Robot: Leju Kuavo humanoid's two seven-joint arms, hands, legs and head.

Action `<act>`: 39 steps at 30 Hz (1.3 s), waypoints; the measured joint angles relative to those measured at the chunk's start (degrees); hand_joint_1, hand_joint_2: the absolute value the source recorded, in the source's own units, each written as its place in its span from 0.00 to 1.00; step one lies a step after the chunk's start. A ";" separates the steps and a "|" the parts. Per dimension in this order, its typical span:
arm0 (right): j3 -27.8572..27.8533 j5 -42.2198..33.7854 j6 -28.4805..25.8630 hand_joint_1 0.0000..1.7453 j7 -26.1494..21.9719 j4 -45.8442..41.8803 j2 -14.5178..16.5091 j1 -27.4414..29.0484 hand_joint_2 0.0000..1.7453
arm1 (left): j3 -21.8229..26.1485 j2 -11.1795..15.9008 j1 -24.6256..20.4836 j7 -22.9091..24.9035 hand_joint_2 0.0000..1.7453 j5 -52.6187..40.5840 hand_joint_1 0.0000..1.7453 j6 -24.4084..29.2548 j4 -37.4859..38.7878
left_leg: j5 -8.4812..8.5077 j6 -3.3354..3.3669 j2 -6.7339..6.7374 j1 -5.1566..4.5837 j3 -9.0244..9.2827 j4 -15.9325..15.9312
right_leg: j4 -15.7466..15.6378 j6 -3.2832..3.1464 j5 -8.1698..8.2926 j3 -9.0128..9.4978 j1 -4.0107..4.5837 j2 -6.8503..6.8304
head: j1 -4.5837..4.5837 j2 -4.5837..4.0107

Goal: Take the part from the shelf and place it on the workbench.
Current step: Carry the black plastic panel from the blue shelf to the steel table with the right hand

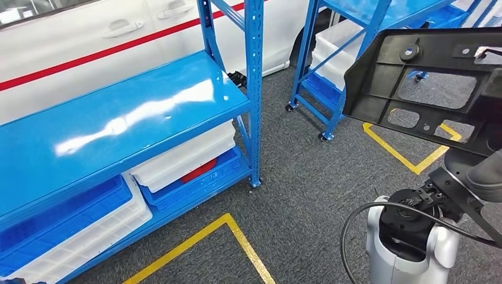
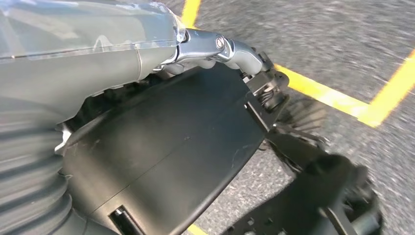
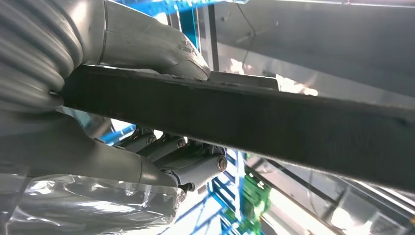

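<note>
The part (image 1: 414, 83) is a flat black plastic panel with several cut-outs, held up in the air at the upper right of the head view, over the grey carpet. My right hand (image 3: 58, 127) grips the panel's edge (image 3: 254, 117), thumb on one face and fingers on the other. My right arm (image 1: 414, 236) rises from the lower right toward it. My left hand (image 2: 215, 46) is up against the panel with its fingers stretched out and nothing in them. The blue shelf (image 1: 118, 124) stands at the left with a bare, shiny top board.
White bins (image 1: 189, 154) and blue bins (image 1: 59, 219) sit on the lower level of the shelf. A second blue rack on wheels (image 1: 322, 89) stands behind. A white car with a red stripe (image 1: 89, 53) is beyond the shelf. Yellow tape (image 1: 237, 236) marks the carpet.
</note>
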 joint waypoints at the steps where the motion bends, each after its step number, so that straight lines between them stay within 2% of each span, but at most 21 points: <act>1: -0.01 0.14 -0.10 1.00 -0.01 -0.07 0.01 0.04 1.00 | -0.10 -0.01 -0.12 -0.11 1.00 0.01 0.00 -0.01 0.00 | -2.00 -0.17 -1.33 0.12 -1.57 3.76 | -0.01 -0.19 0.07 -0.10 0.01 0.58 | -0.01 0.00; 3: -0.03 0.32 -0.24 1.00 -0.01 -0.09 0.01 0.17 1.00 | -0.20 -0.01 -0.48 -0.23 1.00 0.08 0.00 -0.01 0.00 | -4.63 -0.38 -2.14 0.17 -4.47 10.63 | 0.02 -0.34 0.18 -0.26 0.10 1.91 | -0.01 0.00; 4: -0.03 0.41 -0.27 1.00 -0.01 -0.09 0.01 0.21 1.00 | -0.22 -0.01 -0.61 -0.23 1.00 0.18 0.00 -0.01 0.00 | -4.36 -0.38 -2.22 0.18 -4.82 11.60 | 0.07 -0.32 0.23 -0.30 0.13 2.71 | -0.01 0.00; 6: -0.06 0.55 -0.27 1.00 -0.01 -0.10 0.01 0.23 1.00 | -0.26 -0.01 -0.57 -0.22 1.00 0.40 0.00 -0.03 0.00 | -0.79 -0.12 -2.81 0.27 -2.67 7.09 | 0.27 -0.17 0.34 -0.30 0.14 4.46 | -0.01 0.00; 8: -0.14 0.57 -0.26 1.00 -0.01 -0.08 0.00 0.11 1.00 | -0.28 -0.02 -0.32 -0.27 1.00 0.53 0.00 -0.05 0.01 | 2.62 0.34 -5.50 0.46 0.49 -0.43 | 0.61 0.17 0.51 -0.57 0.15 6.01 | 0.01 0.00; 10: -0.22 0.50 -0.25 1.00 -0.01 0.01 0.00 -0.14 1.00 | -0.28 -0.08 -0.21 -0.39 1.00 0.70 0.00 -0.01 0.02 | 3.28 0.64 -7.37 0.50 1.56 -3.87 | 0.75 0.87 0.91 -1.23 0.01 7.29 | 0.00 0.00; 12: -0.27 0.45 -0.26 1.00 0.00 0.08 0.00 -0.31 1.00 | -0.28 -0.26 -0.36 -0.51 1.00 0.98 0.00 0.07 0.01 | 3.51 1.09 -6.41 0.54 1.62 -4.49 | 0.53 1.78 1.49 -1.76 -0.18 8.49 | 0.00 0.00; 13: -0.31 0.54 -0.28 1.00 0.00 0.10 0.00 -0.39 1.00 | -0.28 -0.37 -0.44 -0.57 1.00 1.11 0.00 0.11 0.00 | 3.86 1.48 -5.68 0.63 1.74 -4.86 | 0.71 2.08 1.41 -2.02 -0.13 8.02 | 0.01 0.00; 15: -0.37 0.91 -0.34 1.00 0.01 0.15 0.00 -0.65 1.00 | -0.28 -0.49 -0.40 -0.64 1.00 1.29 0.00 0.13 0.00 | 4.53 2.17 -4.03 0.85 1.89 -5.54 | 3.90 2.38 -0.62 -3.67 0.11 4.99 | 0.02 0.00; 17: -0.38 1.32 -0.38 1.00 0.01 0.20 0.01 -0.70 1.00 | -0.28 -0.46 -0.22 -0.71 1.00 1.37 0.00 0.13 0.01 | 4.65 2.40 -2.37 0.59 1.70 -5.58 | 11.16 2.66 -4.30 -7.10 0.10 1.88 | 0.02 0.00; 19: -0.39 1.72 -0.34 1.00 0.01 0.25 0.03 -0.46 1.00 | -0.28 -0.42 -0.16 -0.75 1.00 1.38 0.00 0.11 0.02 | 4.60 2.36 -0.66 0.46 1.55 -5.53 | 16.09 2.98 -5.73 -9.25 -0.17 0.95 | 0.02 0.00; 20: -0.39 1.92 -0.32 1.00 0.01 0.26 0.05 -0.38 1.00 | -0.28 -0.38 -0.17 -0.75 1.00 1.41 0.00 0.11 0.02 | 4.53 2.28 0.13 0.44 1.56 -5.51 | 15.45 3.07 -4.94 -8.70 -0.29 0.69 | 0.02 0.00; 22: -0.39 2.16 -0.21 1.00 -0.01 0.22 0.13 -0.34 1.00 | -0.28 -0.32 -0.21 -0.76 1.00 1.50 0.00 0.10 0.02 | 4.25 1.92 1.53 0.42 1.79 -5.41 | 8.40 3.06 -1.84 -4.54 -0.36 -1.01 | 0.02 0.00; 24: -0.42 2.22 0.05 1.00 -0.01 0.19 0.33 -0.38 1.00 | -0.28 -0.20 -0.23 -0.84 1.00 1.58 0.00 0.11 0.04 | 3.77 1.33 2.59 0.09 1.97 -5.25 | 2.07 2.41 -0.23 -0.99 0.01 -3.23 | 0.01 0.00; 25: -0.45 2.22 0.24 1.00 -0.01 0.19 0.45 -0.39 1.00 | -0.27 -0.13 -0.23 -0.91 1.00 1.61 0.00 0.11 0.04 | 3.54 1.03 3.07 -0.08 2.10 -5.20 | 0.86 1.97 -0.25 -0.42 0.23 -3.65 | 0.01 0.00; 27: -0.57 2.30 0.56 1.00 -0.01 0.17 0.63 -0.39 1.00 | -0.28 -0.05 -0.31 -1.11 1.00 1.71 0.00 0.11 0.04 | 3.25 0.39 4.02 -0.18 2.39 -5.24 | 0.73 1.11 -0.25 -0.58 0.42 -2.43 | 0.01 0.00; 30: -0.79 2.81 0.68 1.00 -0.01 0.03 1.05 -0.52 1.00 | -0.28 -0.08 -0.44 -1.40 1.00 1.86 0.00 0.12 0.02 | 0.74 -0.52 1.00 0.34 1.34 -1.96 | 0.30 0.04 0.10 -0.55 0.11 -0.51 | 0.01 0.00; 32: -0.86 3.30 0.61 1.00 -0.01 -0.01 1.44 -0.52 1.00 | -0.27 -0.09 -0.62 -1.69 1.00 1.90 0.00 0.13 0.02 | -3.15 -0.76 -1.67 0.60 -1.97 5.49 | 0.27 -0.39 0.21 -0.64 0.15 0.76 | -0.01 0.00; 34: -0.91 3.88 0.26 1.00 -0.01 -0.05 1.63 -0.32 1.00 | -0.25 -0.08 -0.99 -1.91 1.00 1.90 0.00 0.15 0.02 | -4.95 -0.81 -2.16 0.62 -4.81 11.61 | 0.34 -0.52 0.27 -0.69 0.30 2.30 | 0.00 0.00; 36: -0.95 4.37 -0.44 1.00 -0.01 -0.20 1.70 -0.21 1.00 | -0.26 -0.07 -1.06 -2.00 1.00 1.90 0.00 0.19 0.02 | -2.14 -0.53 -2.52 0.62 -4.00 9.38 | 0.52 -0.51 0.28 -0.64 0.37 4.13 | 0.00 0.00; 39: -1.07 4.80 -1.54 1.00 -0.02 -0.61 1.73 -0.15 1.00 | -0.29 -0.02 -0.58 -2.06 1.00 1.92 0.00 0.26 0.03 | 3.42 0.34 -6.38 0.71 0.17 -1.57 | 0.89 -0.06 0.45 -0.96 0.33 6.60 | 0.00 0.00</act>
